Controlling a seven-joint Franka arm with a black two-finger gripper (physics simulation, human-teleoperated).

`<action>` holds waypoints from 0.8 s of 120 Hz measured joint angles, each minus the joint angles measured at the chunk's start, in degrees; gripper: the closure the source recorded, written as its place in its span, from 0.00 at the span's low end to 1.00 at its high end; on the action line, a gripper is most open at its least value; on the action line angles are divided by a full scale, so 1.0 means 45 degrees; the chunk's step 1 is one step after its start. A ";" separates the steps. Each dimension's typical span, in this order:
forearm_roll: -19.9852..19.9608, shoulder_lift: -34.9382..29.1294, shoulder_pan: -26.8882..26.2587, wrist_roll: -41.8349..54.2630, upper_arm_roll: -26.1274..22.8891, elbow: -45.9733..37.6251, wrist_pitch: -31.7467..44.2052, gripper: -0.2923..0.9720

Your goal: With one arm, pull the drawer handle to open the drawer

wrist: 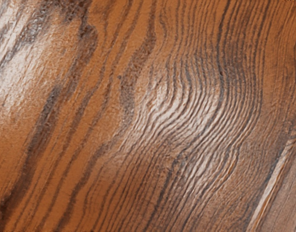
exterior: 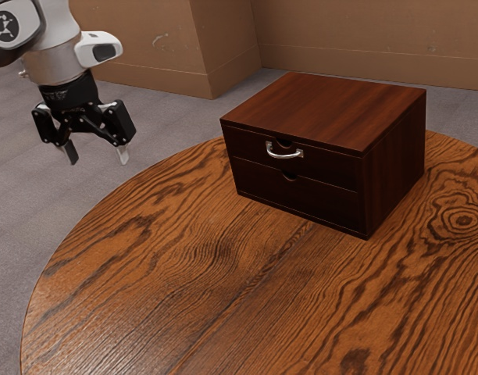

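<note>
Up at the exterior view's left, the black two-finger gripper (exterior: pixel 97 154) hangs in the air with its fingers spread wide, pinching nothing. The wrist view looks down on the grain of the round, boldly veined wooden table (wrist: pixel 148 116). Well apart, toward the right, the dark reddish-brown two-drawer wooden cabinet (exterior: pixel 333 109) stands on the table. Its curved silver metal handle (exterior: pixel 283 151) sits on the upper drawer (exterior: pixel 329 166), which lies flush with the cabinet front.

Table (exterior: pixel 184 297) orange-brown with dark wavy grain; drawer box (exterior: pixel 333 109) dark red-brown, handle (exterior: pixel 283 151) silver; gripper (exterior: pixel 97 156) black; floor (exterior: pixel 36 187) grey, wall (exterior: pixel 364 31) tan.
</note>
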 joint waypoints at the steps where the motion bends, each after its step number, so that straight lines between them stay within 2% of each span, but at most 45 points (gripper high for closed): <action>1: -0.0005 0.0000 0.0003 -0.0013 0.0002 0.0000 -0.0001 0.23; 25: -0.0114 0.0013 0.0101 -0.0277 -0.0008 0.0071 -0.0030 0.23; 33: -0.0110 -0.0188 0.0061 -0.0351 -0.0207 0.2252 -0.0362 0.23; 39: -0.0117 -0.0354 0.0395 -0.0407 -0.1337 0.3647 -0.0695 0.23; 46: -0.0110 -0.0354 0.0036 -0.0484 -0.2579 0.4227 -0.0900 0.23; 58: -0.0099 -0.0027 -0.0470 -0.0666 -0.3492 0.4420 -0.0814 0.23; 83: -0.0130 0.0095 0.0074 -0.0957 -0.3728 0.4360 -0.0761 0.23; 96: -0.0169 0.0372 -0.0120 -0.1056 -0.3803 0.4336 -0.1063 0.23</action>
